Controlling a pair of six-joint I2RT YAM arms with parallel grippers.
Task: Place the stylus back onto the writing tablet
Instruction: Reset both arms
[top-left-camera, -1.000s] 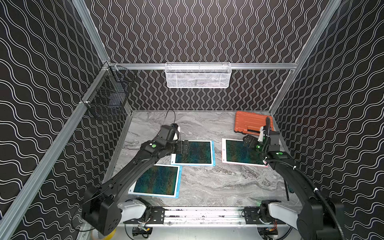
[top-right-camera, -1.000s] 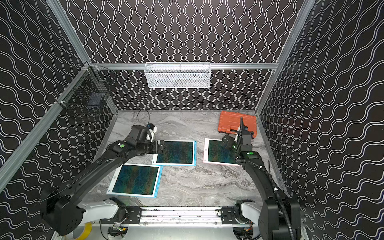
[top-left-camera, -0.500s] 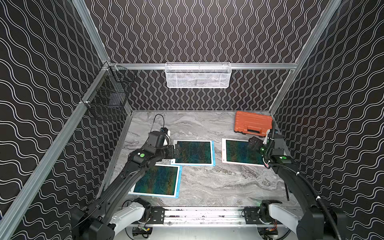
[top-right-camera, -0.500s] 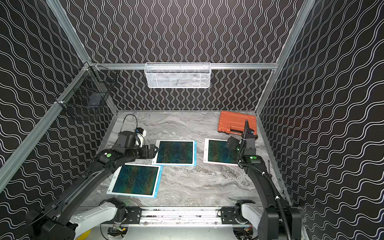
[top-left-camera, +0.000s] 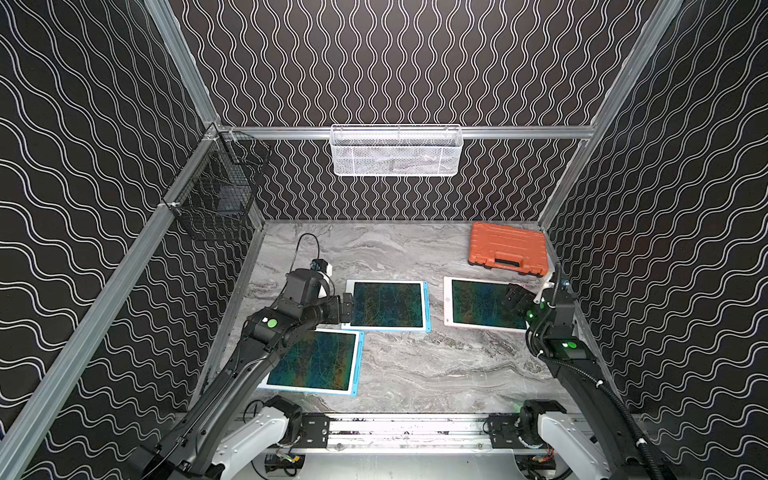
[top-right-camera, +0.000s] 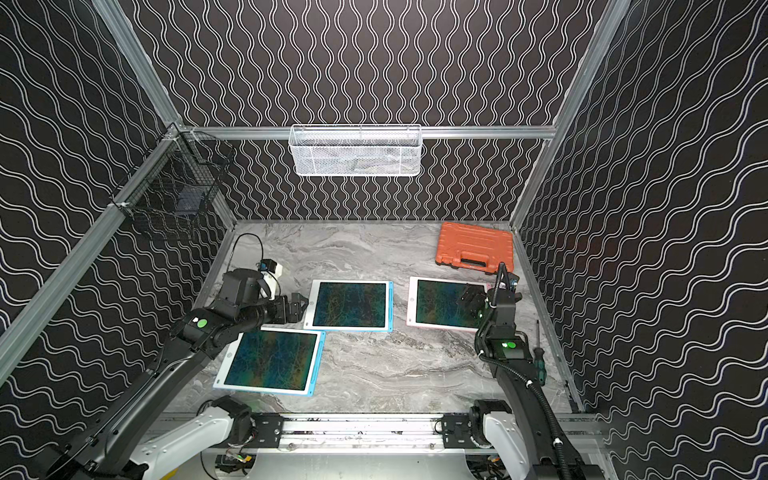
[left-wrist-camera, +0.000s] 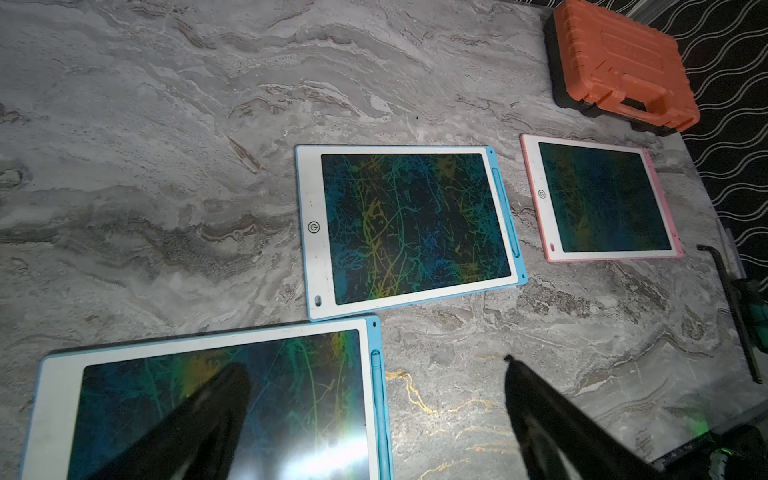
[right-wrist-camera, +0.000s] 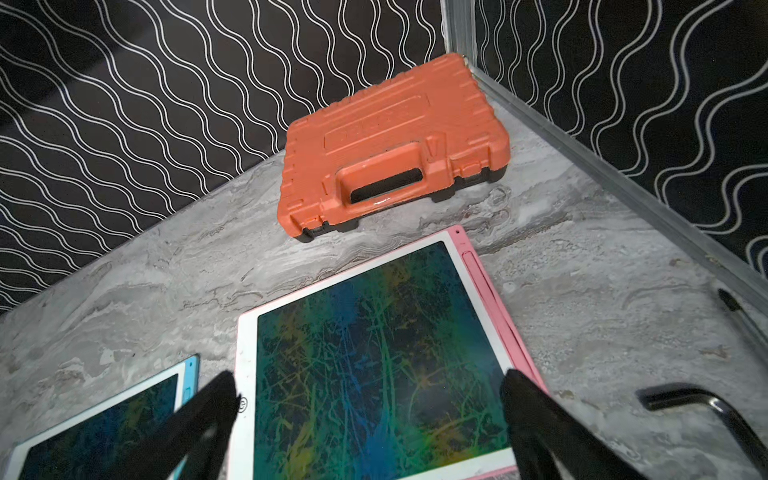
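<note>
Over the pink tablet (right-wrist-camera: 353, 324), right gripper (right-wrist-camera: 368, 380) spread and empty; pink stylus (right-wrist-camera: 494, 307) lies along its edge; left gripper (left-wrist-camera: 374, 365) likewise released, empty

The case (top-left-camera: 507, 248) is orange, one tablet (left-wrist-camera: 602, 199) pink-rimmed, tabletop (top-left-camera: 415, 374) grey-marbled, walls (top-left-camera: 395, 62) black, white-waved.

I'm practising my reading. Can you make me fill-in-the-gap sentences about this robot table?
1. The table holds ___ tablets.
2. The case is coloured ___.
3. The tablet nearest the case has a ___ frame.
4. The left gripper and right gripper both stand wide ___.
Missing words: three, orange, pink, open.
</note>
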